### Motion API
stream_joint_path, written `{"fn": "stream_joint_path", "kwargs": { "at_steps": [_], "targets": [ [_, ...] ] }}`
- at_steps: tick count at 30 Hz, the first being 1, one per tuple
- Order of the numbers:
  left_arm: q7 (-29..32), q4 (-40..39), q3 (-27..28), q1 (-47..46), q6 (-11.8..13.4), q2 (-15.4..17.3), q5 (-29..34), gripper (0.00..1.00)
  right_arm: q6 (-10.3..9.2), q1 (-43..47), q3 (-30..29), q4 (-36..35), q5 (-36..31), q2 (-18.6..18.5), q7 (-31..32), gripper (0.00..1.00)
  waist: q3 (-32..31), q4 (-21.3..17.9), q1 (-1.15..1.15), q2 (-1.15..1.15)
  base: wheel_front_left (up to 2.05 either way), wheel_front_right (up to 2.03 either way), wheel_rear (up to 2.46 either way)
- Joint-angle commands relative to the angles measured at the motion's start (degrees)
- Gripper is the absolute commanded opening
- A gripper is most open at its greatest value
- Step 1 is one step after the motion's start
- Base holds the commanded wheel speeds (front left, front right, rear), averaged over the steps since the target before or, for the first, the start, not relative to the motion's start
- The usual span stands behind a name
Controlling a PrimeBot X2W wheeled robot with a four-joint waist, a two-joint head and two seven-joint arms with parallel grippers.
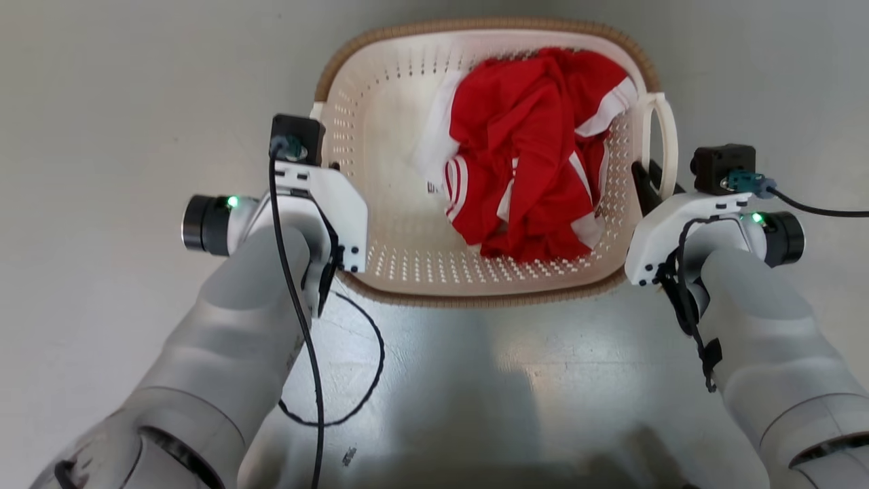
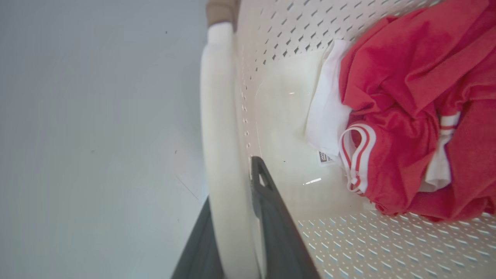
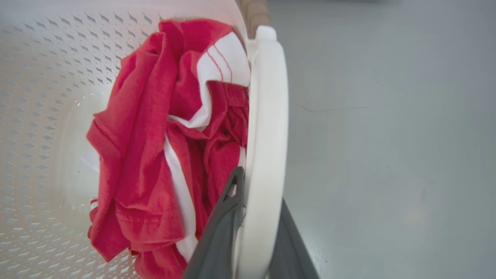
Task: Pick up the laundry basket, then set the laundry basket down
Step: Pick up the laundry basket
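A: Where is the laundry basket (image 1: 407, 265)?

B: In the middle of the head view, straight ahead of the robot, over a pale grey floor (image 1: 102, 102); it looks level, its brown rim band (image 1: 489, 299) uppermost; whether its base rests on that floor or hangs just above it, I cannot tell.

A: And inside it?

B: A crumpled red garment (image 1: 536, 163) with white stripes lies heaped toward the robot's right, touching that wall; a white piece of fabric (image 1: 438, 129) shows at its left edge, a small label (image 1: 432, 187) just below; the left half of the bottom is bare.

A: The left gripper (image 2: 232, 186)?

B: It straddles the left loop handle (image 2: 219, 135); in the left wrist view one dark finger (image 2: 271, 217) lies inside, along the perforated wall, and the other outside; the jaws are drawn narrow, pinching the white handle between them.

A: The right gripper (image 3: 261, 190)?

B: The same, mirrored; it is closed tight on the right loop handle (image 3: 267, 135), one finger (image 3: 221, 232) on the garment's side, the other on the floor's side; in the head view its dark fingers sit at the near end of that handle.

A: Anything around them?

B: A black cable (image 1: 353, 394) hangs from the left forearm (image 1: 251, 305) and loops above the floor, near the basket's near rim; a green light (image 1: 233, 201) glows on each wrist.
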Motion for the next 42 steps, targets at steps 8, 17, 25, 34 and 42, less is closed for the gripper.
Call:
{"fn": "stream_joint_path", "kwargs": {
  "at_steps": [8,17,25,34,42],
  "targets": [
    [-0.83,-1.02,-1.23,3.35,0.3,0.7,-2.71,0.0,-0.06,4.32,3.94,-0.45,2.39,1.38,1.03,0.0,-4.48,0.1,0.0,0.0,0.0,0.0,0.0],
    [-1.72,1.02,-2.7,6.61,-0.26,0.7,-4.93,0.0,-0.06,8.32,9.03,-2.24,7.47,1.39,3.46,0.0,-10.99,-1.35,0.0,0.0,0.0,0.0,0.0],
    [-1.79,2.62,-4.13,11.18,-1.05,0.7,-6.33,0.0,-0.06,13.27,14.62,-4.99,14.32,1.39,6.53,0.0,-17.68,-3.57,0.0,0.0,0.0,0.0,0.0],
    [-0.75,3.04,-5.45,16.35,-2.15,0.7,-8.25,0.0,-0.06,17.2,18.64,-4.31,18.7,1.39,8.57,0.0,-25.8,-5.02,0.0,0.0,0.0,0.0,0.0],
    [1.96,3.08,-6.98,21.78,-3.28,0.7,-9.91,0.0,-0.06,21.4,21.79,-3.13,21.34,1.39,11.18,0.0,-34.98,-5.21,0.0,0.0,0.0,0.0,0.0]
  ]
}}
